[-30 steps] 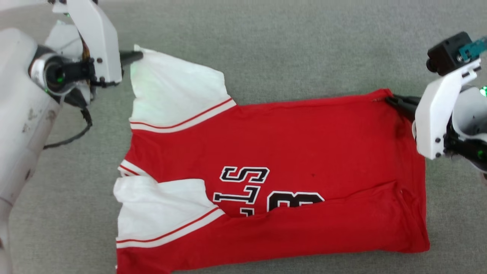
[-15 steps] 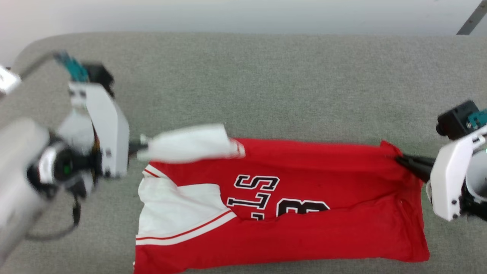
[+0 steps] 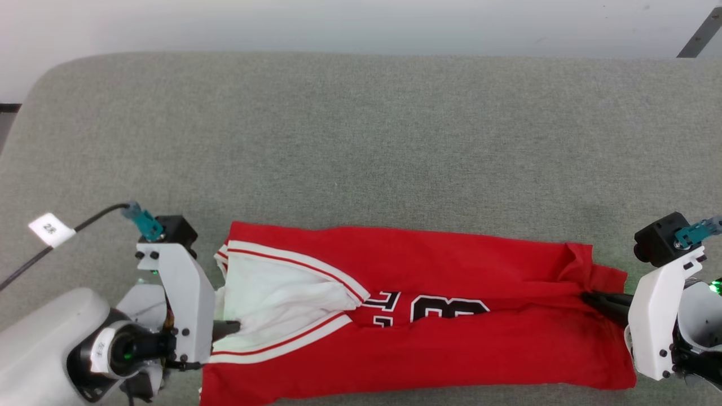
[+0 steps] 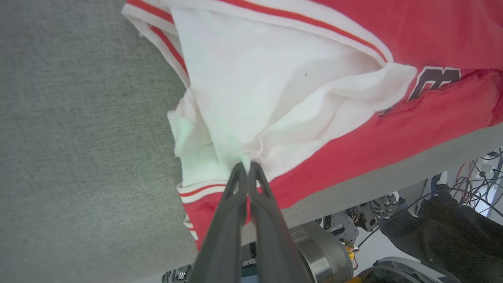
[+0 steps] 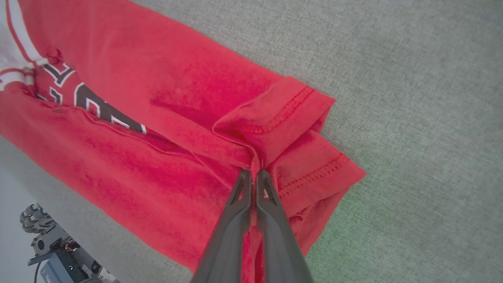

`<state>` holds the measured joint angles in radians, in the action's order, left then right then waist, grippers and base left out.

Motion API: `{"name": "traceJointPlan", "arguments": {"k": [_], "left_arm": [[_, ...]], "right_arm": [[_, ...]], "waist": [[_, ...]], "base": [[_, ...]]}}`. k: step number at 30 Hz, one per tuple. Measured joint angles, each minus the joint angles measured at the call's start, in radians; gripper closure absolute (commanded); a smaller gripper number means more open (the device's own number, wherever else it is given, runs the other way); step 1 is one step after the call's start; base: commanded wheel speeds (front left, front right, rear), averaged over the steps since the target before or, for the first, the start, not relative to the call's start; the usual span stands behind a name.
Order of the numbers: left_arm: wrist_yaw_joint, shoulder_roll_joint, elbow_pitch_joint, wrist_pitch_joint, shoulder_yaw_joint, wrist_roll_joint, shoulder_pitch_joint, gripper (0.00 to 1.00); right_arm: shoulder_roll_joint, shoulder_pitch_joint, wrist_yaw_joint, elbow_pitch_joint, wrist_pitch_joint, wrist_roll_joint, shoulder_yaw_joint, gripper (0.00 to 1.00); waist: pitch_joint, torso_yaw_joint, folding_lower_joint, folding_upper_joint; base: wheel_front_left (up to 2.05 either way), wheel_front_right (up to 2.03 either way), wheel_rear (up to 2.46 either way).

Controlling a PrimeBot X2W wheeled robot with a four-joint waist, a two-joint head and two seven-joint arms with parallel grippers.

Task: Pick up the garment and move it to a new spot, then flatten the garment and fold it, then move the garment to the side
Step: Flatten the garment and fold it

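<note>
Red and white-sleeved, the numbered jersey garment lies left-to-right along the near edge of the grey fabric tabletop, stretched between our left gripper, clamped on its sleeve, and our right gripper, clamped on its hem.

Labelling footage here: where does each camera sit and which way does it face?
Head: above, looking down on the jersey and grey table; left gripper, right gripper at the sides.
Left wrist: along its own shut fingers at the white sleeve.
Right wrist: along its own shut fingers at the red hem.
Shared: all show the black numbers.
</note>
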<state>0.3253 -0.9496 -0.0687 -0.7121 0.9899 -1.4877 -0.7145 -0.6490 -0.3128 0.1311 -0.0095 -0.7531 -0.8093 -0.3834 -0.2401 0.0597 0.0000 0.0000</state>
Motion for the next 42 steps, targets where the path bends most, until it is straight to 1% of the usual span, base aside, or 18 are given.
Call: {"name": "traceJointPlan", "arguments": {"k": [1, 2, 3, 4, 5, 13, 18, 20, 21, 26, 34, 36, 39, 40, 42], "left_arm": [[-0.002, 0.004, 0.008, 0.005, 0.002, 0.001, 0.002, 0.82], [-0.007, 0.007, 0.018, 0.013, 0.001, 0.002, 0.003, 0.68], [-0.011, 0.009, 0.026, 0.02, 0.001, 0.004, 0.003, 0.48], [-0.018, 0.011, 0.031, 0.029, 0.001, 0.012, 0.003, 0.03], [-0.019, 0.015, 0.037, 0.037, -0.001, 0.014, 0.003, 0.0], [-0.042, 0.016, 0.048, 0.068, -0.006, 0.02, 0.018, 0.0], [-0.066, 0.016, 0.048, 0.162, -0.025, 0.04, 0.052, 0.0], [-0.076, 0.014, 0.052, 0.221, -0.033, 0.057, 0.076, 0.0], [-0.09, 0.013, 0.052, 0.257, -0.035, 0.07, 0.088, 0.0], [-0.123, 0.01, 0.076, 0.49, -0.063, 0.137, 0.177, 0.0], [-0.138, 0.024, 0.119, 0.896, -0.128, 0.219, 0.338, 0.0], [-0.139, 0.034, 0.132, 0.945, -0.141, 0.243, 0.377, 0.0], [-0.139, 0.062, 0.146, 0.969, -0.186, 0.287, 0.432, 0.0], [-0.139, 0.075, 0.149, 0.972, -0.216, 0.305, 0.452, 0.0], [-0.136, 0.119, 0.146, 0.972, -0.315, 0.349, 0.495, 0.0]], "right_arm": [[0.003, 0.0, 0.0, 0.0, -0.004, 0.002, 0.002, 1.0], [0.005, 0.0, 0.0, 0.0, -0.003, 0.009, 0.002, 0.92], [0.009, 0.0, 0.0, 0.0, 0.003, 0.015, 0.002, 0.73], [0.014, -0.001, 0.0, 0.001, 0.005, 0.019, 0.005, 0.49], [0.018, -0.001, 0.0, 0.003, 0.005, 0.022, 0.005, 0.0], [0.032, 0.006, 0.0, 0.01, -0.005, 0.02, 0.012, 0.0], [0.055, 0.046, 0.0, 0.006, 0.012, 0.003, 0.055, 0.0], [0.065, 0.074, 0.0, -0.001, 0.018, -0.006, 0.075, 0.0], [0.073, 0.089, 0.0, -0.003, 0.026, -0.013, 0.09, 0.0], [0.109, 0.181, 0.0, -0.002, 0.052, -0.016, 0.179, 0.0], [0.177, 0.29, 0.0, 0.003, 0.054, 0.027, 0.305, 0.0], [0.192, 0.309, 0.0, 0.003, 0.046, 0.036, 0.328, 0.0], [0.208, 0.334, 0.0, 0.005, 0.031, 0.047, 0.363, 0.0], [0.216, 0.341, 0.0, 0.006, 0.026, 0.053, 0.373, 0.0], [0.224, 0.353, 0.0, 0.007, 0.019, 0.063, 0.391, 0.0]], "waist": [[0.001, -0.001, 0.0001, 0.0], [0.002, -0.001, 0.0, 0.0], [0.004, -0.002, 0.0, 0.0], [0.006, -0.003, 0.0, 0.0], [0.008, -0.003, 0.0, 0.0], [0.055, 0.0, 0.0, 0.0], [0.105, 0.003, 0.0, 0.0], [0.128, 0.004, 0.0, 0.0], [0.14, 0.005, 0.0, 0.0], [0.202, 0.006, 0.0, 0.0], [0.278, 0.006, 0.0, 0.0], [0.291, 0.008, 0.0, 0.0], [0.304, 0.017, 0.0, 0.0], [0.306, 0.022, 0.0, 0.0], [0.311, 0.032, 0.0, 0.0]], "base": [[0.0, 0.0, 0.0], [0.0, 0.0, 0.0], [0.0, 0.0, 0.0], [0.0, 0.0, 0.0], [0.0, 0.0, 0.0], [0.0, 0.0, 0.0], [0.0, 0.0, 0.0], [0.0, 0.0, 0.0], [0.0, 0.0, 0.0], [0.0, 0.0, 0.0], [0.0, 0.0, 0.0], [0.0, 0.0, 0.0], [0.0, 0.0, 0.0], [0.0, 0.0, 0.0], [0.0, 0.0, 0.0]]}}
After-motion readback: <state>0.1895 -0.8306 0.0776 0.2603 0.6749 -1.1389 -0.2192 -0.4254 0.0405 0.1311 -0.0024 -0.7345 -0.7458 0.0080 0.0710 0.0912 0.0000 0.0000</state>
